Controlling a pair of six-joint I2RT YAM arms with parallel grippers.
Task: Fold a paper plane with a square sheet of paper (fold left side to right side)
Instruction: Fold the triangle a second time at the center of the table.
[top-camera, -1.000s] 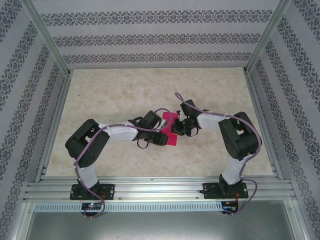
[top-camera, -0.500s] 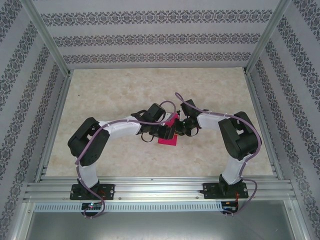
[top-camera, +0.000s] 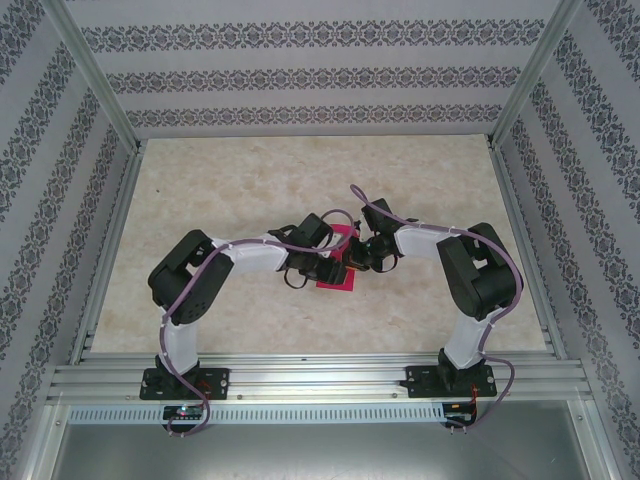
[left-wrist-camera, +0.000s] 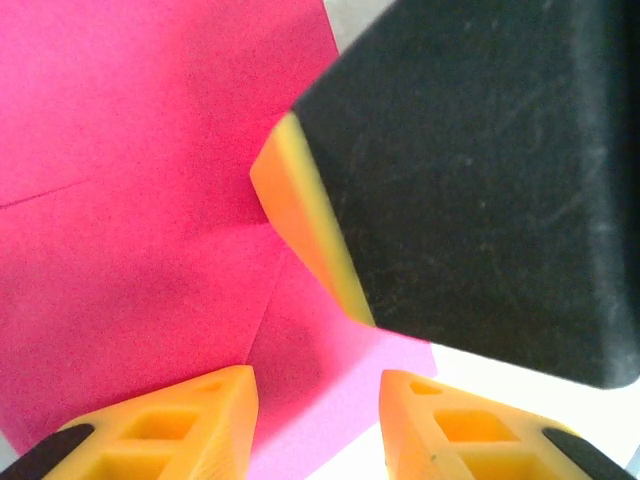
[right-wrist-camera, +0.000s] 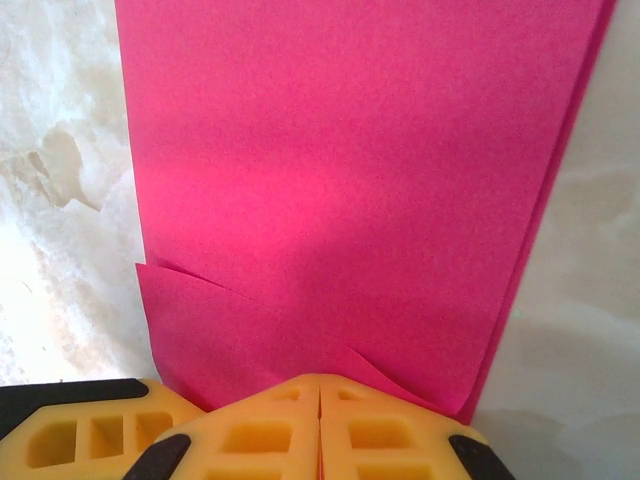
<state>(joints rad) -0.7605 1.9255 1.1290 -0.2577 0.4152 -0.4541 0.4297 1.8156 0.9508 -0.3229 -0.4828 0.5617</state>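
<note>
The square sheet of paper (top-camera: 336, 282) is magenta and lies partly folded at the table's middle, between the two grippers. In the left wrist view the paper (left-wrist-camera: 130, 200) shows creases, and a paler flap of it lies between the tips of my left gripper (left-wrist-camera: 318, 425). Those jaws stand apart and pinch nothing. My left gripper (top-camera: 326, 263) hangs over the sheet's left part. My right gripper (right-wrist-camera: 320, 388) is shut, its joined tips resting on the near edge of the layered paper (right-wrist-camera: 340, 180). One of its fingers (left-wrist-camera: 305, 225) presses the sheet beside a crease.
The beige marbled table (top-camera: 250, 190) has free room all around the sheet. Patterned walls and aluminium rails (top-camera: 110, 250) close in the sides and back. The right arm's black body (left-wrist-camera: 480, 180) looms close in front of the left wrist camera.
The left arm has swung right, carrying its gripper further over the paper, which now shows less from above. The right arm has stayed still.
</note>
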